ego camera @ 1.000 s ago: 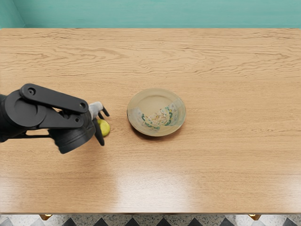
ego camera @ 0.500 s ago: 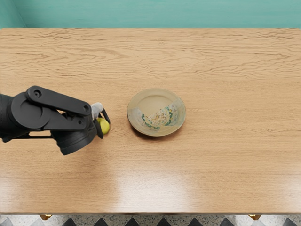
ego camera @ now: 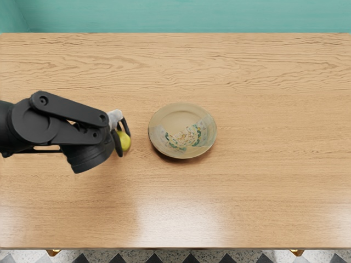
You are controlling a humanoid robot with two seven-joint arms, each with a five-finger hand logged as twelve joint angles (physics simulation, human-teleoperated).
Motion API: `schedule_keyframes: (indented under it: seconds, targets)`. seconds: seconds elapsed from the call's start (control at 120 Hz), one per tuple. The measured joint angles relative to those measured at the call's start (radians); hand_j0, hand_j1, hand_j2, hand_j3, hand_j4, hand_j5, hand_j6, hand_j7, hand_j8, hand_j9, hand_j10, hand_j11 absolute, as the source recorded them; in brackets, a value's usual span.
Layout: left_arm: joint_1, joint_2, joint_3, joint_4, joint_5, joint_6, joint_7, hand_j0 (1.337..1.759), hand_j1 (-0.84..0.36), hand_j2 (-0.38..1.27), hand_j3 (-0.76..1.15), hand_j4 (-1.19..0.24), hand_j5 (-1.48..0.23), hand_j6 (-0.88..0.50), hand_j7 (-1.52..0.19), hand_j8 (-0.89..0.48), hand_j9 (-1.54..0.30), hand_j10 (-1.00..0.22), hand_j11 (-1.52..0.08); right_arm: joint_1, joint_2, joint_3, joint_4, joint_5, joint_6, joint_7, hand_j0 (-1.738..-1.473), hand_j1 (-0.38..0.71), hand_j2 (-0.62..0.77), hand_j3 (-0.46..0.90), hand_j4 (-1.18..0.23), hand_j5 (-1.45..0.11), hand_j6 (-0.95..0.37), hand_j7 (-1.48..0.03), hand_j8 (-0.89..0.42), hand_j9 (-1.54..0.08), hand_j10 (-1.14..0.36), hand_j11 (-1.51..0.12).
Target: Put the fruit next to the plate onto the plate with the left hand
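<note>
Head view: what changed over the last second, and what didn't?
The left hand has closed its fingers, spread a second ago, around the yellow-green fruit. Hand and fruit have shifted slightly right, toward the plate, and up the picture. The plate kept its spot on the table, with no fruit on it.

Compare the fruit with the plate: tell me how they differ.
The fruit is small and plain yellow-green; the plate is far wider, beige with a green and brown pattern. The fruit is a rounded lump; the plate is a shallow dish. The left hand has its fingers curled around the fruit, while the plate lies untouched on the table. Both look round from above.
</note>
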Motion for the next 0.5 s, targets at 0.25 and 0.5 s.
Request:
schedule_keyframes:
  seconds: [0.25,0.5]
  targets:
    - [-0.071,0.025,-0.003,-0.007,-0.004,-0.002,0.0,1.65,-0.32,0.46,0.0,-0.56,-1.19,-0.31,-1.12,-0.39,-1.13,-0.85,-1.16,0.007,0.0,0.0,-0.001,0.0,0.0,0.0,-1.658,-0.31,-0.01,0.0,-0.04,-0.05,-0.04,-0.05,-0.03,-0.05,-0.03,-0.05]
    - [-0.129,0.061,-0.079,-0.007,-0.036,-0.015,0.001,1.65,-0.24,0.32,0.0,-0.59,-1.21,-0.32,-1.14,-0.4,-1.15,-0.86,-1.16,0.014,0.0,0.0,-0.001,0.0,0.0,0.0,-1.658,-0.31,-0.01,0.0,-0.03,-0.05,-0.04,-0.05,-0.03,-0.05,-0.03,-0.05]
